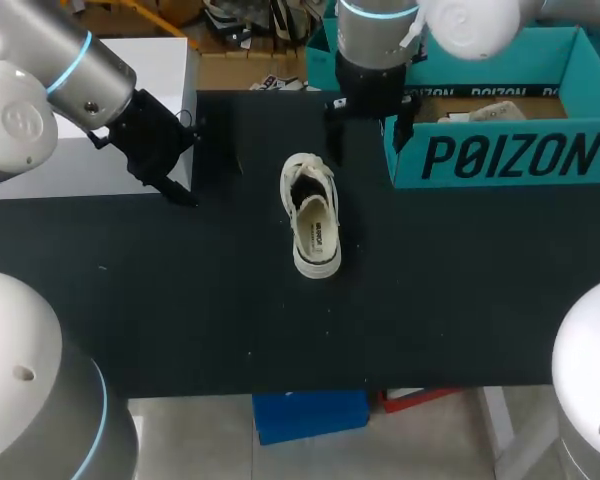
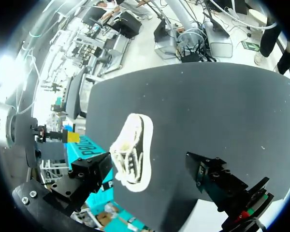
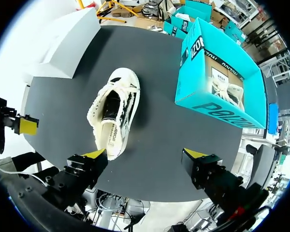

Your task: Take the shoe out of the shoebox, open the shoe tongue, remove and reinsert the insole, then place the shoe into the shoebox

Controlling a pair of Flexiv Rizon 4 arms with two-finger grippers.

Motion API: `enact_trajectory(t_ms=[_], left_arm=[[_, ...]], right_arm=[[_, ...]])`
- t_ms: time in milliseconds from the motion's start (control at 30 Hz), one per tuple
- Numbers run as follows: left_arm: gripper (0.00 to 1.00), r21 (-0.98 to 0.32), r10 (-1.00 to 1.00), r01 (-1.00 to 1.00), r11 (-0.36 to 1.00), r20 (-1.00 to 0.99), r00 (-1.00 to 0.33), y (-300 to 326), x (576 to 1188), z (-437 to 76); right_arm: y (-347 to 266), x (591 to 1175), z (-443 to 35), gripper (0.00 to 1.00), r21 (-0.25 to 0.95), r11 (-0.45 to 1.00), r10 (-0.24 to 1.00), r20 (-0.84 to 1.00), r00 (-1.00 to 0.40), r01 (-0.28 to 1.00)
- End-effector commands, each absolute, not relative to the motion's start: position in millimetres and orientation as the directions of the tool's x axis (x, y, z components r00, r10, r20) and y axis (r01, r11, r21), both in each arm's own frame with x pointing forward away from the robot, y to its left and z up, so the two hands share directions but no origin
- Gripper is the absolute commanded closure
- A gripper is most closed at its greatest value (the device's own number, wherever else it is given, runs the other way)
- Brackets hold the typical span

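A white low sneaker (image 1: 311, 215) lies upright on the black table (image 1: 180, 300), its opening facing up and its insole showing. The teal shoebox (image 1: 500, 150) stands open at the back right. My right gripper (image 1: 370, 115) hangs open just behind the shoe, beside the box's left wall. In the right wrist view its yellow-tipped gripper (image 3: 145, 154) stands wide apart above the sneaker (image 3: 113, 113), holding nothing. My left gripper (image 1: 175, 182) is open, left of the shoe. In the left wrist view the left gripper (image 2: 152, 169) looks at the sneaker (image 2: 133, 152) from the side.
A white box (image 1: 130, 110) sits at the table's back left, close behind my left gripper. Crumpled paper or another pale item (image 3: 227, 89) lies inside the shoebox (image 3: 217, 77).
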State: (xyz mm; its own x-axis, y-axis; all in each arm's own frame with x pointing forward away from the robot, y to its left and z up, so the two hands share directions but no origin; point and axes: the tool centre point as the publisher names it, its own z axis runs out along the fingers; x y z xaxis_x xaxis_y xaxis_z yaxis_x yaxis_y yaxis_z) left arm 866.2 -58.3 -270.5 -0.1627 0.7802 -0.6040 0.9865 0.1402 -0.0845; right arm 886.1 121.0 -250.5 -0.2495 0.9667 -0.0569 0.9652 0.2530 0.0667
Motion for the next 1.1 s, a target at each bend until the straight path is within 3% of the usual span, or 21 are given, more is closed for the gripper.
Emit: enact_trajectory(t_ms=[33,67,100,167,200,267,400,500,633,733,900,1100], left_arm=[[0.00,-0.079,0.779,0.987,0.142,-0.606,-0.160,-58.2,865.2,-271.7],[0.00,-0.079,0.779,0.987,0.142,-0.606,-0.160,-58.2,865.2,-271.7],[0.00,-0.079,0.779,0.987,0.142,-0.606,-0.160,-58.2,865.2,-271.7],[0.00,-0.079,0.779,0.987,0.142,-0.606,-0.160,-58.2,865.2,-271.7],[0.00,-0.079,0.779,0.987,0.142,-0.606,-0.160,-58.2,865.2,-271.7],[0.00,-0.079,0.779,0.987,0.142,-0.606,-0.160,-58.2,865.2,-271.7],[0.00,-0.079,0.779,0.987,0.142,-0.606,-0.160,-58.2,865.2,-271.7],[0.00,-0.079,0.779,0.987,0.142,-0.606,-0.160,-58.2,865.2,-271.7],[0.00,-0.079,0.779,0.987,0.142,-0.606,-0.160,-58.2,865.2,-271.7],[0.00,-0.079,0.779,0.987,0.142,-0.606,-0.160,-58.2,865.2,-271.7],[0.00,-0.079,0.779,0.987,0.142,-0.606,-0.160,-58.2,865.2,-271.7],[0.00,-0.079,0.779,0.987,0.142,-0.606,-0.160,-58.2,865.2,-271.7]], right_arm=[[132.7,894.1,-264.0,0.00,0.036,0.247,0.967,-0.072,-0.244,0.968],[133.4,894.3,-266.5,0.00,0.033,0.246,0.967,-0.073,-0.243,0.969],[134.0,894.6,-269.1,0.07,0.031,0.244,0.968,-0.073,-0.241,0.969],[135.7,895.5,-274.0,0.13,0.025,0.242,0.968,-0.072,-0.240,0.970],[136.5,896.0,-276.5,0.26,0.022,0.241,0.969,-0.070,-0.239,0.970],[138.2,897.4,-281.3,0.27,0.019,0.239,0.969,-0.065,-0.238,0.971],[144.0,902.3,-293.0,0.42,0.008,0.243,0.969,-0.051,-0.242,0.970],[148.6,905.6,-302.8,0.40,0.001,0.248,0.968,-0.036,-0.248,0.969],[153.5,909.3,-314.8,0.49,-0.005,0.254,0.967,-0.021,-0.254,0.967],[155.2,911.3,-322.9,0.46,-0.008,0.257,0.966,-0.007,-0.257,0.966],[156.0,915.4,-333.4,0.51,-0.013,0.257,0.966,0.006,-0.257,0.966],[154.0,918.7,-344.9,0.51,-0.022,0.260,0.965,0.017,-0.260,0.965]])
